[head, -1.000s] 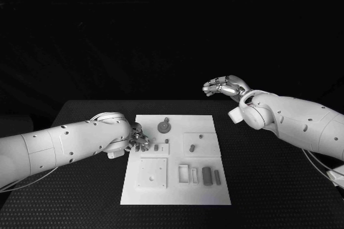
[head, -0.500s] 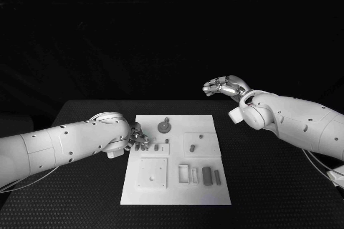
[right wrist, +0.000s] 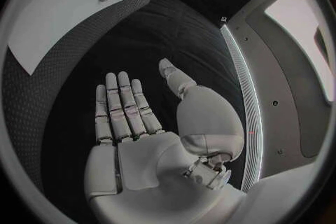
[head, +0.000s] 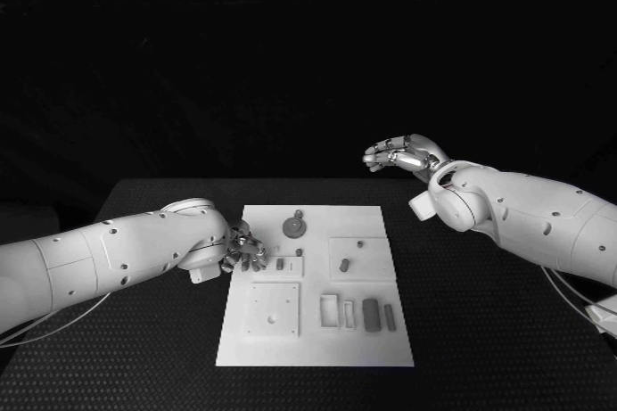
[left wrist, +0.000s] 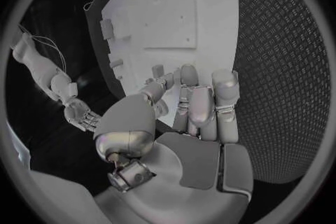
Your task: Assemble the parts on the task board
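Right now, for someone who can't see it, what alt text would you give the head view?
A white task board lies on a black table, with small parts set on it. The left hand reaches down to the board's left edge, and the right hand hangs in the air near the table's far side, holding nothing.

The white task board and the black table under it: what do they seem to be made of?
The flat white task board looks like matte plastic, smooth with shallow moulded recesses, though painted metal is possible. The black table seems covered with a textured rubber-like mat: a fine raised diamond pattern shows in the left wrist view.
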You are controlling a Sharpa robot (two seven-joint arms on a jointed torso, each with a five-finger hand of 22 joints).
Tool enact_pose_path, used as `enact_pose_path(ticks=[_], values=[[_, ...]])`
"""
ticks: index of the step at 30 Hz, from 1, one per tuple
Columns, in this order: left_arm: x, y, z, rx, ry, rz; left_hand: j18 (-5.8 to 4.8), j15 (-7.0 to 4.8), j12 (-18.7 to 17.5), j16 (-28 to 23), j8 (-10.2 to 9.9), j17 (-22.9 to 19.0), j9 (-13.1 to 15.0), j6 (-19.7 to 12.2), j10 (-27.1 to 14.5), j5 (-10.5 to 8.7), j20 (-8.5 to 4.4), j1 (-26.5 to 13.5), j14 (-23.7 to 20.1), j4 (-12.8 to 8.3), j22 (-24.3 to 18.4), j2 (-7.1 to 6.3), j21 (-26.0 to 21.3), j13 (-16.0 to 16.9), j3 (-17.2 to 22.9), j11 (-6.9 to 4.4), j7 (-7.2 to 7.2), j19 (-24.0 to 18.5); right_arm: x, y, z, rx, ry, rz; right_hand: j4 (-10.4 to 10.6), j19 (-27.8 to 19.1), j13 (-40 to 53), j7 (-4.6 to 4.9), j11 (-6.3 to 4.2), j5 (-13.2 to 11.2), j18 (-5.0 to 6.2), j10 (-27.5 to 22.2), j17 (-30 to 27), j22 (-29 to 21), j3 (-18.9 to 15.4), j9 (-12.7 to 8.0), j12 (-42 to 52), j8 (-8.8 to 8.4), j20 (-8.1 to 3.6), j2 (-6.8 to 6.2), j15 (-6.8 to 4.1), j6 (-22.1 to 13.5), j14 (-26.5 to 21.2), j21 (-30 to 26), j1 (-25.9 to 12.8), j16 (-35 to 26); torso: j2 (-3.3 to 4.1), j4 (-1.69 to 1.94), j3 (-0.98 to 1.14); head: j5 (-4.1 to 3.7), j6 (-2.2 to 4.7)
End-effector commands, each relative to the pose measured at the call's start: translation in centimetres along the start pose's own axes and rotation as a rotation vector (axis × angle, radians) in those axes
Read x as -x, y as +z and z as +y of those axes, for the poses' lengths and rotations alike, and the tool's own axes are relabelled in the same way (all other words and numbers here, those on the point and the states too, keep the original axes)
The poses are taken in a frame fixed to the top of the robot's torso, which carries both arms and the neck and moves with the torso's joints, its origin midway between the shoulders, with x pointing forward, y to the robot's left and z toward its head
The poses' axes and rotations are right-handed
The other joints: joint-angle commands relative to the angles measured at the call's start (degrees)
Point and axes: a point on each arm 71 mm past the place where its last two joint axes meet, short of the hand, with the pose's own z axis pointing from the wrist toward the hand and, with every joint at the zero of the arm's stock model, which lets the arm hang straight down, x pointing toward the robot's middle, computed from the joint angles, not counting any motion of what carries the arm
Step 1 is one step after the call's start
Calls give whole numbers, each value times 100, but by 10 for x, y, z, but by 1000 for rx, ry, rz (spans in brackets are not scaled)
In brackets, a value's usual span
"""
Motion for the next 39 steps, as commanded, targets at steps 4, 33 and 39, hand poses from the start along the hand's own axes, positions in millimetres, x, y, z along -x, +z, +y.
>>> enact_pose_path(ticks=[4, 33, 39], values=[[-3, 2, 1, -19, 3, 63, 513, -98, -44, 37, 37, 7, 63, 249, 330, 92, -20, 306, -62, -112, 92, 175, 13, 7, 76, -224, 36, -38, -1, 0, 0, 6, 0, 15, 7, -43, -12, 188, 4, 5, -107, 39, 10, 11, -37, -8, -26, 32, -8, 35, 43, -40, -3, -27, 4, -25, -1, 0, 4, -6, 0], [-3, 6, -15, -18, 265, 32, 488, -108, -54, 54, 50, -11, 194, 274, 362, 118, -12, 391, -65, -95, 90, 135, 15, 14, 67, -236, 21, -38, -3, 0, 0, 6, 1, 18, 7, -41, -33, 189, 4, 5, -109, 46, 24, 24, -39, -13, -29, 36, -8, 36, 43, -42, -1, -40, 3, -37, -1, 0, 6, -10, -35], [-2, 6, -15, -15, 261, 26, 488, -108, -55, 56, 50, -8, 196, 274, 363, 119, -12, 394, -63, -97, 91, 133, 15, 14, 68, -237, 21, -38, -3, 0, -1, 5, 1, 18, 7, -40, -39, 189, 4, 5, -109, 48, 27, 27, -39, -15, -30, 37, -9, 36, 43, -43, -1, -44, 3, -40, 2, 4, 4, -12, -36]])
